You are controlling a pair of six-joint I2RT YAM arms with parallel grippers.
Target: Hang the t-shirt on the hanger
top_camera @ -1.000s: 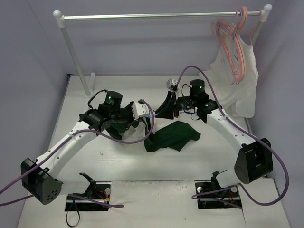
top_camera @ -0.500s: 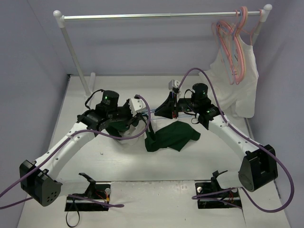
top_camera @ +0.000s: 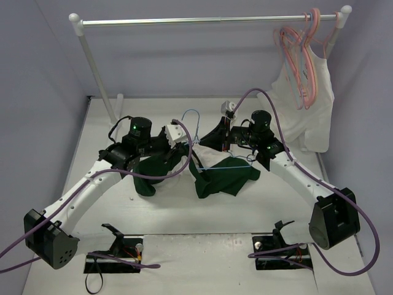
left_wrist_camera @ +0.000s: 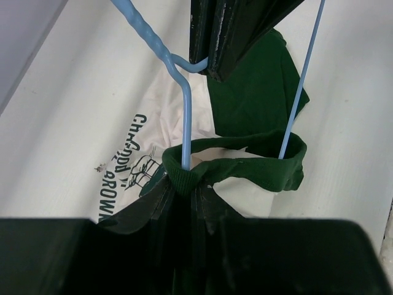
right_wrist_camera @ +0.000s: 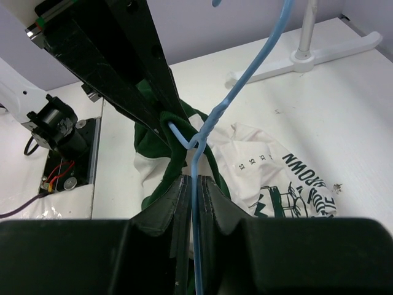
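The t-shirt (top_camera: 224,175), white with dark green sleeves, lies mostly on the table, its neck lifted by my left gripper. The light-blue hanger (top_camera: 191,114) stands upright, its hook poking up out of the shirt's neck. My left gripper (top_camera: 186,147) is shut on the green neck trim (left_wrist_camera: 245,166), and the hanger's wires (left_wrist_camera: 186,123) pass through that neck opening. My right gripper (top_camera: 210,140) is shut on the hanger wire (right_wrist_camera: 195,153) just below its twisted neck. The chest print shows in the left wrist view (left_wrist_camera: 132,160) and on the t-shirt in the right wrist view (right_wrist_camera: 288,178).
A clothes rail (top_camera: 202,21) spans the back, with its left post (top_camera: 98,67) on a white foot. Pink hangers (top_camera: 304,55) and a plain white sleeveless top (top_camera: 307,110) hang at its right end.
The hanger has risen, and its hook now shows above the shirt. The shirt has been spread, a green sleeve now showing under my left arm. Both grippers have moved slightly up and back.
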